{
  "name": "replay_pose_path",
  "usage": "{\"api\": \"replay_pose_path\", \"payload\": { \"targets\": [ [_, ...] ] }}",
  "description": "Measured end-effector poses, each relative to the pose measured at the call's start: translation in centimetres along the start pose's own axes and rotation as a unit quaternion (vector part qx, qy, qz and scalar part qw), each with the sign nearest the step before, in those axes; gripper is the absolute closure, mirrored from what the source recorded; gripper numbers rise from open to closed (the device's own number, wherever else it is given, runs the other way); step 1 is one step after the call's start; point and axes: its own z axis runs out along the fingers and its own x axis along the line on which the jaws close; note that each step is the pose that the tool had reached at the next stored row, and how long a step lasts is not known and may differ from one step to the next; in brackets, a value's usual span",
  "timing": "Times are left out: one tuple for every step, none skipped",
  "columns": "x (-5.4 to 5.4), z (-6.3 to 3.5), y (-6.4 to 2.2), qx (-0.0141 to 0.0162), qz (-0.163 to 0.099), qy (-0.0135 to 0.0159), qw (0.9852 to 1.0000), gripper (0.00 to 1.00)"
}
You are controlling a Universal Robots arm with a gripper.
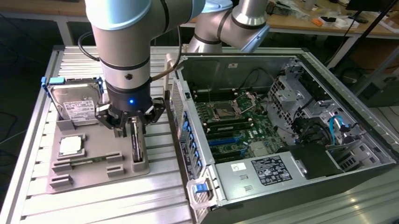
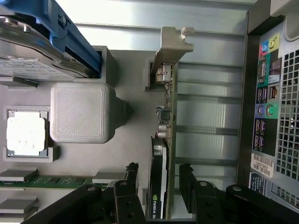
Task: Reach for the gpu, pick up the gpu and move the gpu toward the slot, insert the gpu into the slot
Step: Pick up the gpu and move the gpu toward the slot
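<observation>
The Universal Robots arm (image 1: 124, 42) is made of thick silver-grey tubes with pale blue joint caps, and a cable (image 1: 169, 70) runs along its wrist. A black collar carries a small blue light (image 1: 130, 101). The black gripper (image 1: 132, 126) has jointed link fingers (image 2: 132, 182) with round pivot pins.

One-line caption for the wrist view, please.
Open claw straddling the thin dark card with green circuit-board edge and silver bracket, upright on edge in a grey plastic tray.

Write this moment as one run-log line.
claw: open, astride gpu | gpu: upright in gray holder | slot: empty
</observation>
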Motion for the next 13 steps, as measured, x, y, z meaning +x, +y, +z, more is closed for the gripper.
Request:
{"api": "replay_pose_path", "payload": {
  "targets": [
    [0.00, 0.00, 0.00, 0.0000, 0.000, 0.0000, 1.0000, 0.52],
    [0.00, 0.00, 0.00, 0.0000, 0.000, 0.0000, 1.0000, 0.53],
    [0.00, 0.00, 0.00, 0.0000, 0.000, 0.0000, 1.0000, 0.53],
    [0.00, 0.00, 0.00, 0.0000, 0.000, 0.0000, 1.0000, 0.60],
    [0.00, 0.00, 0.00, 0.0000, 0.000, 0.0000, 1.0000, 0.66],
    [0.00, 0.00, 0.00, 0.0000, 0.000, 0.0000, 1.0000, 0.66],
    [0.00, 0.00, 0.00, 0.0000, 0.000, 0.0000, 1.0000, 0.72],
    [0.00, 0.01, 0.00, 0.0000, 0.000, 0.0000, 1.0000, 0.73],
    [0.00, 0.00, 0.00, 0.0000, 0.000, 0.0000, 1.0000, 0.73],
    [-0.01, 0.01, 0.00, 0.0000, 0.000, 0.0000, 1.0000, 0.73],
    [-0.01, 0.01, 0.00, 0.0000, 0.000, 0.0000, 1.0000, 0.73],
    [-0.01, 0.01, 0.00, 0.0000, 0.000, 0.0000, 1.0000, 0.73],
    [-0.01, 0.01, 0.00, 0.0000, 0.000, 0.0000, 1.0000, 0.73]
  ]
}}
